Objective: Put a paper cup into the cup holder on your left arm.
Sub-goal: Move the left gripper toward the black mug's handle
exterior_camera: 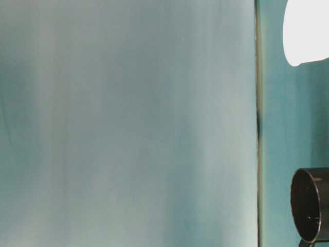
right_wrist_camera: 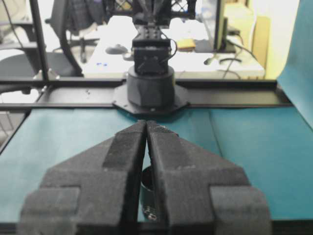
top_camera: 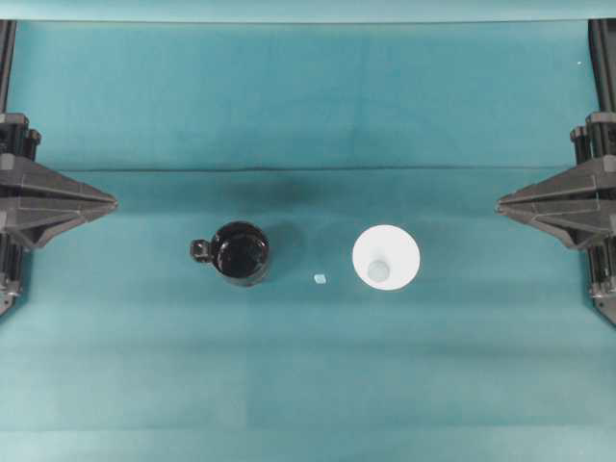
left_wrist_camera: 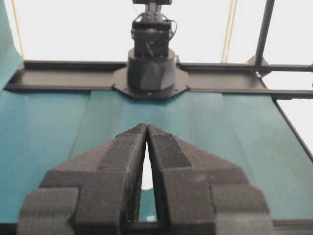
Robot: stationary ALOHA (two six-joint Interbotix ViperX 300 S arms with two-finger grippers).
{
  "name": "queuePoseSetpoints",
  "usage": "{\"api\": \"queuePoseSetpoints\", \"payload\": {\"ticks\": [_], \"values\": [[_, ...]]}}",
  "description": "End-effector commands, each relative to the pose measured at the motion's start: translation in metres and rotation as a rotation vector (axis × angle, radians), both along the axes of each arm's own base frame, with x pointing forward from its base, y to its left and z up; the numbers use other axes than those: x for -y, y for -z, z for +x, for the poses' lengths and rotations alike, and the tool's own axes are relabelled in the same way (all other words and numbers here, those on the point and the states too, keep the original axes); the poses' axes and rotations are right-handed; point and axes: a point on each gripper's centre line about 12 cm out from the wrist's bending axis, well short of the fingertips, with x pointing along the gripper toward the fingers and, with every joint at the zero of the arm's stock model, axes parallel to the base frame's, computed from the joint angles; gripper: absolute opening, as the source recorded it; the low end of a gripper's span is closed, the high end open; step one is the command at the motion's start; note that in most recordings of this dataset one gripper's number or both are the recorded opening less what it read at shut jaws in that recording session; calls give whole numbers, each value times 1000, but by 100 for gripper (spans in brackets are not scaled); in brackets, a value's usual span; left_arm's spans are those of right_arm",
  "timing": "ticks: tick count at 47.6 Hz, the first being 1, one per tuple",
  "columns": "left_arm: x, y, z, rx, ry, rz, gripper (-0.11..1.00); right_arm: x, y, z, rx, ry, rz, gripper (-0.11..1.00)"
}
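The white paper cup (top_camera: 385, 257) stands on the teal cloth right of centre, seen from above with its wide rim around the smaller base. The glossy black cup holder (top_camera: 241, 252) stands left of centre, open side up, its side tab (top_camera: 199, 250) pointing left. My left gripper (top_camera: 114, 203) is shut and empty at the left edge, far from both. My right gripper (top_camera: 500, 205) is shut and empty at the right edge. In the left wrist view the cup (left_wrist_camera: 146, 174) shows through the slit behind the shut tips (left_wrist_camera: 146, 126). In the right wrist view the holder (right_wrist_camera: 148, 191) shows behind the shut tips (right_wrist_camera: 146, 122).
A tiny pale scrap (top_camera: 320, 278) lies between holder and cup. The table-level view shows only the cup (exterior_camera: 307, 31) and the holder (exterior_camera: 311, 205) at its right edge. Each wrist view faces the other arm's base (left_wrist_camera: 150, 68) (right_wrist_camera: 150, 83) across the cloth.
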Motion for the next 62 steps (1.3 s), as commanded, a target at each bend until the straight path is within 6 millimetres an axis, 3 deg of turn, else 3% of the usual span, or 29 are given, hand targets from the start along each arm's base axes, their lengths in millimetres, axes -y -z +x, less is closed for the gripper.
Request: {"api": "queuePoseSetpoints", "payload": {"ticks": [1, 7, 15, 32, 47, 62], "values": [[5, -2, 5, -23, 28, -14, 16, -2, -2, 4, -9, -9, 18, 16], [7, -1, 9, -85, 36, -40, 3, -1, 6, 10, -153, -3, 116, 1], [7, 7, 9, -162, 34, -47, 3, -4, 21, 13, -387, -4, 177, -4], [7, 73, 20, -599, 18, -41, 3, -6, 63, 23, -700, 36, 268, -4], [7, 105, 43, -763, 13, -38, 3, -6, 79, 35, -788, 52, 280, -4], [8, 119, 55, -835, 10, -39, 3, -6, 80, 35, -796, 54, 282, -4]]}}
